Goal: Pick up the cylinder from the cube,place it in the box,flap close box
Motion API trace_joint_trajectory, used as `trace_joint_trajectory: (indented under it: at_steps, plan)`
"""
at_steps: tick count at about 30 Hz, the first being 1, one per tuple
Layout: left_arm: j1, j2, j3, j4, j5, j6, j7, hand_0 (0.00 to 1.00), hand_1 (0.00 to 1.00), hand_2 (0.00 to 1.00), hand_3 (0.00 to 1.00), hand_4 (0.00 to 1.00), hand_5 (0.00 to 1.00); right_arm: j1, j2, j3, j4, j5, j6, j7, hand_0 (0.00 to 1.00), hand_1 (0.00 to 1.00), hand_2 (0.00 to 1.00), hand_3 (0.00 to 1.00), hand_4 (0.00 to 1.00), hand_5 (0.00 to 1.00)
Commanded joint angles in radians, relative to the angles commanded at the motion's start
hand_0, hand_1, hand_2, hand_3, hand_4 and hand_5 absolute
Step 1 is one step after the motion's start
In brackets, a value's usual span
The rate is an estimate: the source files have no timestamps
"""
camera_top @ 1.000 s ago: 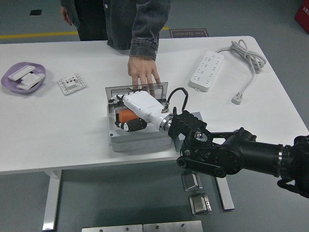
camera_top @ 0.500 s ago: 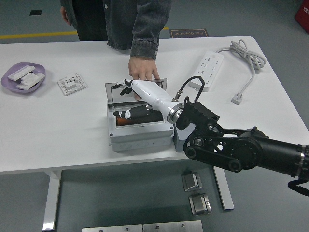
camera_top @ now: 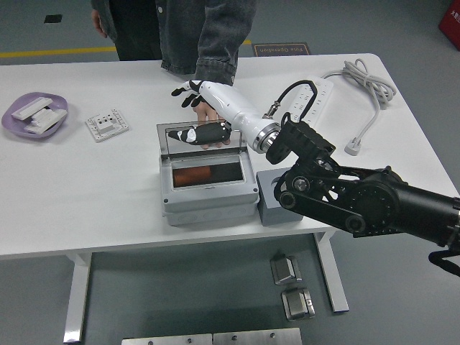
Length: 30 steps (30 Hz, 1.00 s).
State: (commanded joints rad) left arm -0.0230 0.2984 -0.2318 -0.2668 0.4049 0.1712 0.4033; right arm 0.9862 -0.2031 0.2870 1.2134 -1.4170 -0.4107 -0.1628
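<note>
The grey box [camera_top: 208, 205] stands at the table's middle with its clear lid [camera_top: 203, 139] upright along the far side. An orange cylinder [camera_top: 192, 175] lies inside the box. The grey cube [camera_top: 273, 192] sits against the box's right side with nothing on top. My right hand [camera_top: 188, 111], white with black finger parts, hovers over the top of the lid, fingers spread and holding nothing. A person's hand [camera_top: 210, 115] rests on the table just behind the lid, partly hidden by my hand. The left hand is out of the picture.
A purple plate [camera_top: 21, 123] with white pieces sits at the far left, and a white socket plate [camera_top: 106, 123] lies next to it. A power strip [camera_top: 307, 106] with its cable [camera_top: 368, 86] lies at the back right. The person stands at the far edge.
My right hand has risen out of the box and moved back above the lid, leaving the orange cylinder inside. The person's hand has stayed behind the lid.
</note>
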Motion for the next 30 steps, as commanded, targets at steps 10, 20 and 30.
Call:
trace_joint_trajectory:
  at_steps: [10,20,30]
  plan:
    - [-0.009,0.004,0.008,-0.001,-0.003,-0.002,-0.005,0.955,0.948,0.934,0.916,0.948,0.708,0.004,0.046,-0.063,-0.174,0.064,-0.014,0.039,0.696,0.628,0.621,0.743,0.882,0.385]
    - [-0.009,0.003,-0.004,-0.002,0.003,0.000,-0.006,0.954,0.947,0.934,0.916,0.948,0.707,-0.020,-0.015,-0.078,-0.038,-0.019,-0.029,0.013,0.699,0.627,0.619,0.741,0.882,0.385]
    - [-0.009,0.004,-0.009,-0.003,0.004,0.000,-0.007,0.953,0.948,0.934,0.915,0.947,0.708,-0.050,-0.067,-0.134,0.043,-0.064,-0.031,-0.014,0.702,0.618,0.619,0.740,0.878,0.393]
